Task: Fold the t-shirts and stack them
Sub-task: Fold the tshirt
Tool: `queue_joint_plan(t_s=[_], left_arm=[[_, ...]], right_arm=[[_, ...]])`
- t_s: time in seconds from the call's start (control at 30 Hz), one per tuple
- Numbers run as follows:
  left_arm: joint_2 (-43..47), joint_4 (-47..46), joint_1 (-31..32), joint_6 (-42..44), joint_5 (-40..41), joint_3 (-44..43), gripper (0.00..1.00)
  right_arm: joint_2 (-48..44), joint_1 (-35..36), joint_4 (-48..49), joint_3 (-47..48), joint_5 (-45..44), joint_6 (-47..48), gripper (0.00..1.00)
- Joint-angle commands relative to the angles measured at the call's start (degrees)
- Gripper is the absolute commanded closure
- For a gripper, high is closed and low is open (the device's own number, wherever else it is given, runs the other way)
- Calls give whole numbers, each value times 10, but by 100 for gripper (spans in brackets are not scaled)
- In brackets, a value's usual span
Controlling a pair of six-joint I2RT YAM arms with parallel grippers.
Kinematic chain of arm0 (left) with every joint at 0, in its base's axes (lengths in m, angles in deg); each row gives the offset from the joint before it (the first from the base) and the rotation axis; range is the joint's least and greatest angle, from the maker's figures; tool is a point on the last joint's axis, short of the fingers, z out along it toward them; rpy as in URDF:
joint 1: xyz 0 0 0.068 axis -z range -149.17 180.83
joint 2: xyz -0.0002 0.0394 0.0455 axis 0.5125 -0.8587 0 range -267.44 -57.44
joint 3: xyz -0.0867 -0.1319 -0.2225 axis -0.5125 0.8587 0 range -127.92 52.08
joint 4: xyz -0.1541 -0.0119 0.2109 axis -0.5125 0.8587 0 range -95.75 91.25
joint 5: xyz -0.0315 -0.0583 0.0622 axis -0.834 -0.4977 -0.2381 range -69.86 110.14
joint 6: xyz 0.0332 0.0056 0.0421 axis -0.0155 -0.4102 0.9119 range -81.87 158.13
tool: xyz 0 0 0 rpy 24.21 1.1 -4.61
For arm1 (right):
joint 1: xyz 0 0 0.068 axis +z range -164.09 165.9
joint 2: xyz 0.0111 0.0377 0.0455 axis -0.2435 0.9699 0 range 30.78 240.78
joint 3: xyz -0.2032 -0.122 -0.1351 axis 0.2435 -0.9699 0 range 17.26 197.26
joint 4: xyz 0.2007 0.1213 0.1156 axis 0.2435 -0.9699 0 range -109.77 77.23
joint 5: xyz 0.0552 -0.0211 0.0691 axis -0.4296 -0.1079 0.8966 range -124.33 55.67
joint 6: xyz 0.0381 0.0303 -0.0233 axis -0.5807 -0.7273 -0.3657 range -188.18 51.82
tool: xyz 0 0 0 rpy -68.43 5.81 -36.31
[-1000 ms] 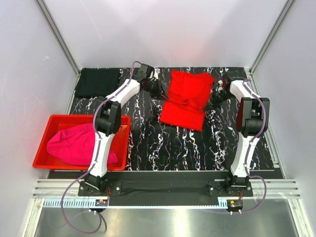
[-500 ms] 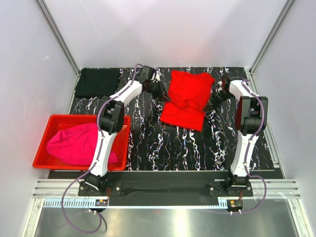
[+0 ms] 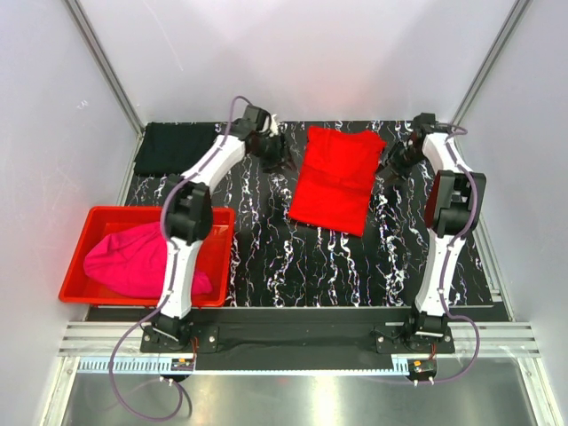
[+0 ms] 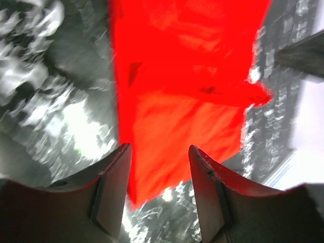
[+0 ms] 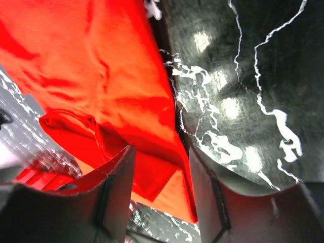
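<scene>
Top external view, progress: red t-shirt [image 3: 333, 182] lies flat at the far middle of the table [image 3: 293, 257], narrowed to a long rectangle, collar end far, hem end near. It looks part-folded, the sides brought in, with a first crosswise fold just made by my reading. Black t-shirt [image 3: 175, 147] sits at the far left corner as a compact flat rectangle, apparently folded and the likely base of the stack. Magenta t-shirt [image 3: 142, 259] is a loose heap in the bin [image 3: 115, 211] at near left, untouched. Judged roughly a third done: one shirt finished, one midway, one waiting, nothing stacked.

Grippers: left gripper [image 3: 277, 153] is just beside the red shirt's far left edge; right gripper [image 3: 390, 165] is just off its far right edge. Both wrist views show fingers spread with no cloth pinched between them.

Materials: red cloth is soft, matte and thin, with shallow creases and a doubled layer ridge across it in the left wrist view. Right wrist view shows a tucked sleeve fold under the edge. Table surface is glossy black with white marble veining and throws glare. Bin is rigid red plastic with straight walls.
</scene>
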Motion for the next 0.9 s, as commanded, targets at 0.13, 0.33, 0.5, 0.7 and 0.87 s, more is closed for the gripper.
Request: queue_joint_plan(t_s=[0.13, 0.33, 0.5, 0.7, 0.87], left_arm=[[210, 7, -4, 104, 53, 228, 50], [213, -42, 8, 110, -29, 288, 51], [172, -105, 26, 63, -91, 284, 53], [120, -150, 33, 4, -99, 286, 60], [94, -118, 41, 27, -69, 284, 63]], right_arm=[[-109, 78, -35, -2, -99, 32, 45], [-139, 116, 12, -81, -61, 24, 71], [-139, 116, 22, -136, -44, 12, 86], [-108, 116, 61, -140, -71, 19, 89], [-56, 102, 72, -82, -108, 29, 90]])
